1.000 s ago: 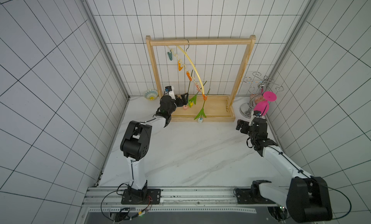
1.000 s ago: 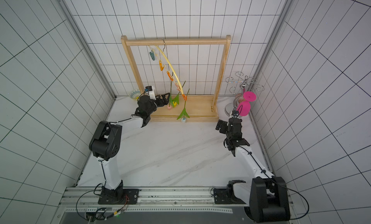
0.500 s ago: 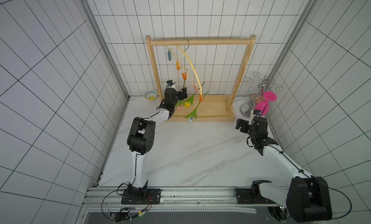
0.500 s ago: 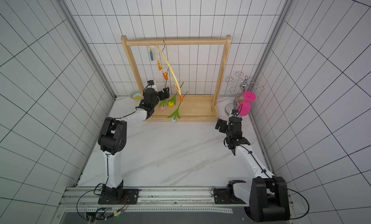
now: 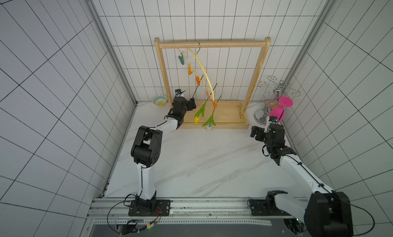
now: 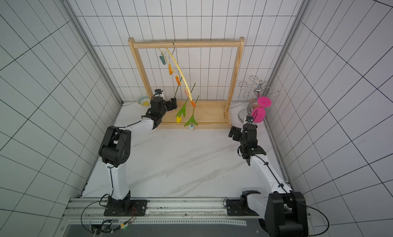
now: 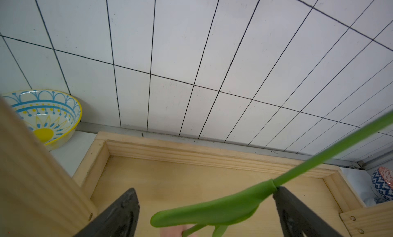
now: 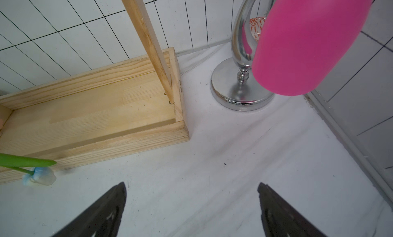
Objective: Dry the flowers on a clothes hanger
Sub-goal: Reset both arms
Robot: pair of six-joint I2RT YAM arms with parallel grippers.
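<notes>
The pale-yellow clothes hanger [image 5: 203,71] [image 6: 179,72] hangs by its hook from the wooden rack's top bar, with teal, orange and pink pins along it. The flowers hang from it heads down: the yellow tulip [image 5: 197,119] [image 6: 179,119], the white tulip [image 5: 209,128] [image 8: 40,176], and the pink tulip [image 7: 172,231], whose head shows only in the left wrist view. My left gripper [image 5: 192,104] [image 7: 205,191] stands open around the pink tulip's leaf [image 7: 212,208]; its stem [image 7: 331,148] touches one finger. My right gripper [image 5: 255,133] [image 8: 191,184] is open and empty above the table.
The wooden rack [image 5: 212,43] stands on a tray base [image 5: 227,115] at the back wall. A patterned bowl [image 5: 159,99] [image 7: 44,116] sits left of it. On the right stands a silver stand [image 5: 274,93] [image 8: 240,93] holding a magenta glass [image 5: 278,113] [image 8: 308,44].
The hanger and flowers swung left, then back right. My left gripper rose slightly beside them and came down again, staying open. The right arm has hardly moved.
</notes>
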